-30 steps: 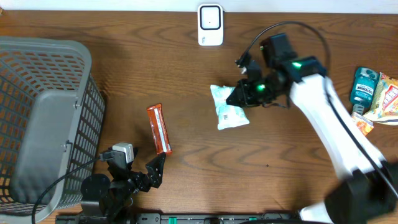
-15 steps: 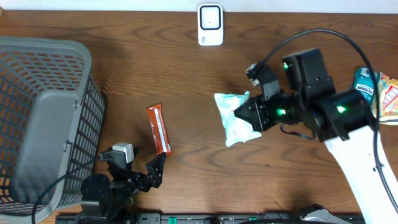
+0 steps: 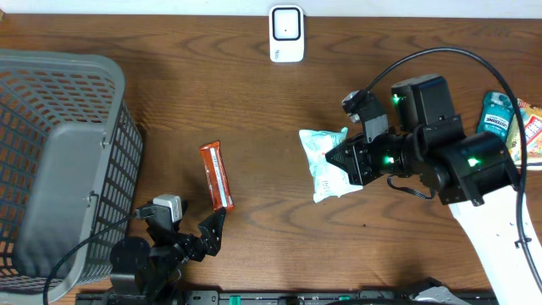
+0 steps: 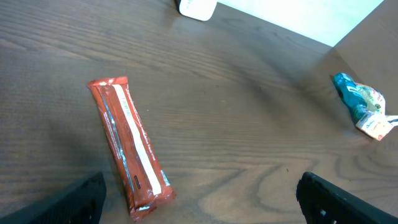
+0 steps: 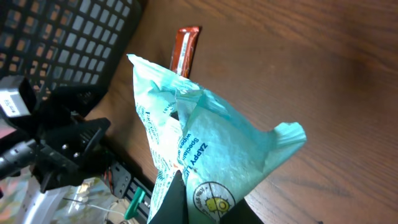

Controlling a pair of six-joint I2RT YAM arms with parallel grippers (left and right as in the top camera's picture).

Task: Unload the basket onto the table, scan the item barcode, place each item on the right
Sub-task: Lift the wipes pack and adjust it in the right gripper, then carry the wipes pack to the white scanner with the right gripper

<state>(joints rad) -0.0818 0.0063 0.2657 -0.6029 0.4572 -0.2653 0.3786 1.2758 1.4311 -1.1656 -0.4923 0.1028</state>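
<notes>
One wipes packet, one red bar

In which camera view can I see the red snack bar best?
The left wrist view: the red snack bar lies whole, large and unobstructed. The overhead view shows it whole but small. The right wrist view shows only one end, the rest hidden behind the teal packet.
</notes>
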